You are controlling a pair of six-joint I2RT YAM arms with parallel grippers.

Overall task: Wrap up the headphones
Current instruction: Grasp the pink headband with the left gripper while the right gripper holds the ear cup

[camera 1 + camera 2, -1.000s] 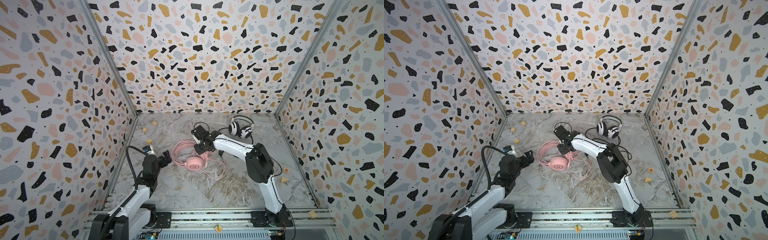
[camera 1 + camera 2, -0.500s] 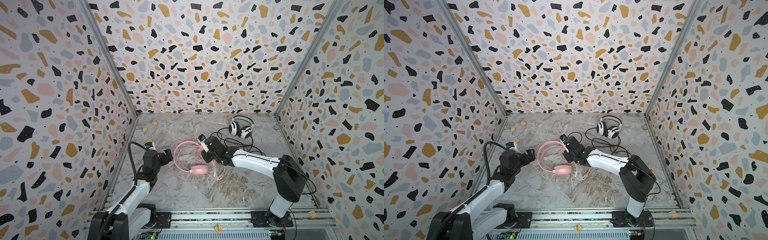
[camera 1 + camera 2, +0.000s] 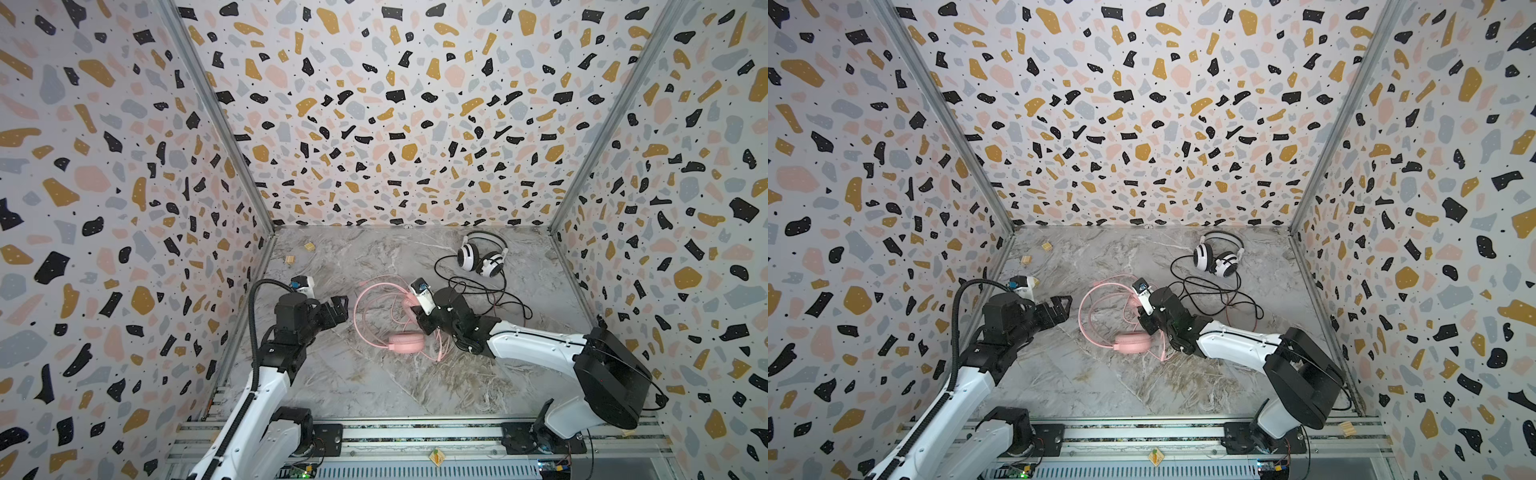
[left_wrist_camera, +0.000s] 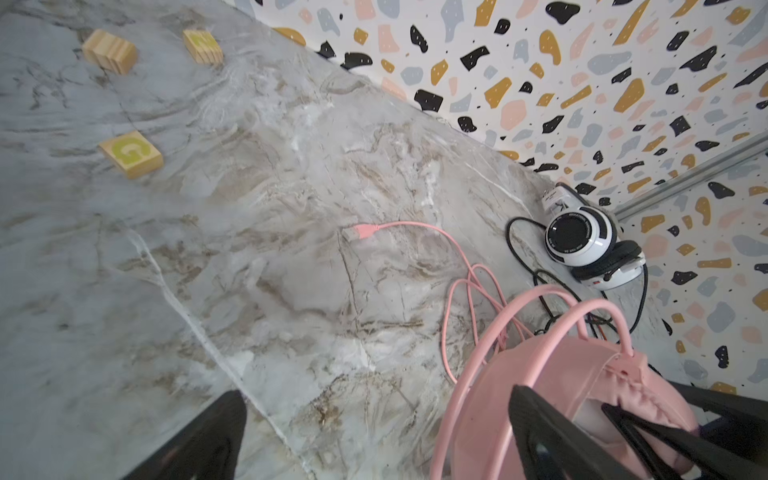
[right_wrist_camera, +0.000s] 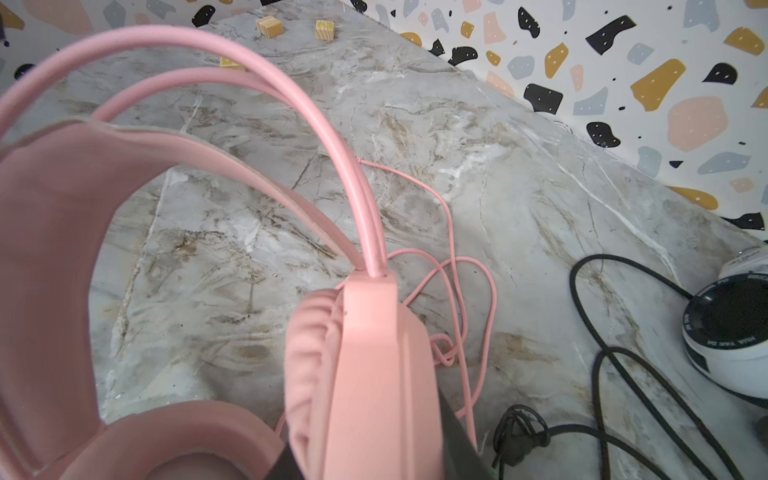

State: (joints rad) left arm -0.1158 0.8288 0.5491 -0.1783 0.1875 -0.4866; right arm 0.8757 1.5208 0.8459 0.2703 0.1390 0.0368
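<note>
- Headphones: 2 sets, both on the bench, neither wrapped yet. Task looks barely begun.
- L pincer: jaws spread wide, nothing in them. It sits just beside the headband loop of the pink headset and isn't gripping it.
- Mid-bench, pink headset: one ear cup rests on the bench, the other is raised in the R pincer. The headband arcs toward the L arm.
- Pink cord: slack, lying in loose loops on the bench. Its plug lies flat, well apart from the cups. No turns round the headband or cups, as far as can be seen.
- R pincer: clenched on the raised pink ear cup. The wrist view shows the cup pinched w/ a dark finger against its side.
- Back R, near the rear wall: white-and-black headset, lying untouched. Black cord sprawls in open loops btw it and the R arm, not gathered at all.
- Left to do, my read: gather the pink cord & wind it on its set, then do the same for the 2nd set, i.e. nearly everything.
</note>
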